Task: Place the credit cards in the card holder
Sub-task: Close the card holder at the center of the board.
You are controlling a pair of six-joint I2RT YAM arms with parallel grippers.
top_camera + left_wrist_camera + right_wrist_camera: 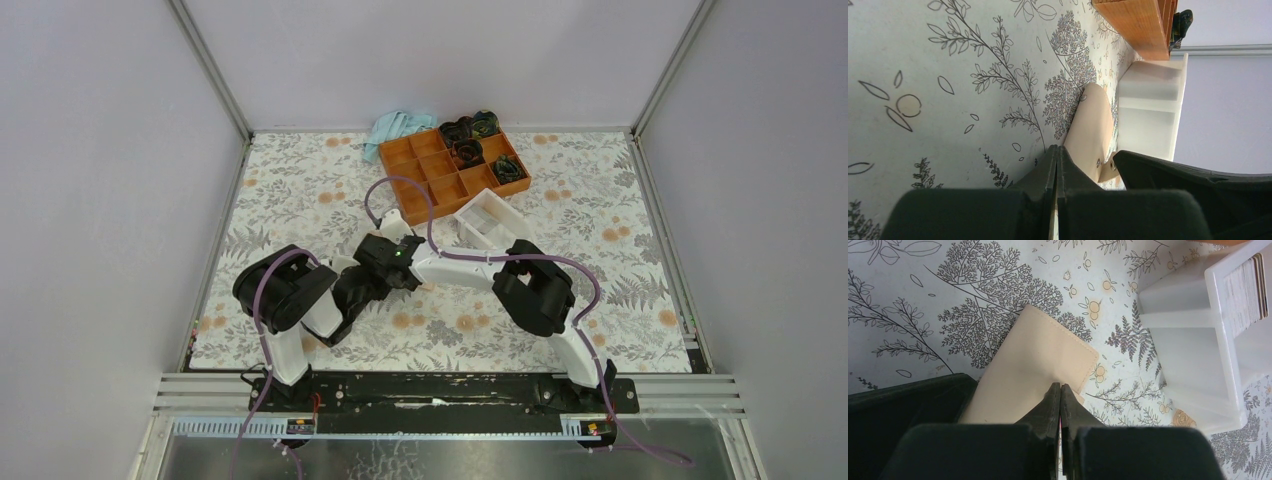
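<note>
Card holder (pixel 1033 365) — tan, folded shut as far as I can judge, lying flat on the floral table (pixel 898 285), with its closure tab peeking out from under the near edge.

Right claw (pixel 1060 388) sits over the holder's near edge, fingers pressed together. A faint pinkish sliver shows in the seam between them, too thin to name. Left claw (pixel 1057 149) is clenched too, tips low to the table at one end of the holder, nothing identifiable between its fingers. The two claws sit just beside each other at the holder. My reading: one is there to pin or lift the cover while the other works, since a folded wallet has to be opened before a card can go in.

Credit cards (pixel 1245 290) — a stack standing on edge in one compartment of a white tray (pixel 1193 340), near the holder but not touching it. Standing upright, they offer an edge for pinching. No card shows in the holder, so the task looks near its start.

Past the white tray from the holder: an orange compartment tray (pixel 455 170) with dark coiled items in some cells. Farther from the holder again, by the back wall, a pale blue cloth (pixel 395 128).
</note>
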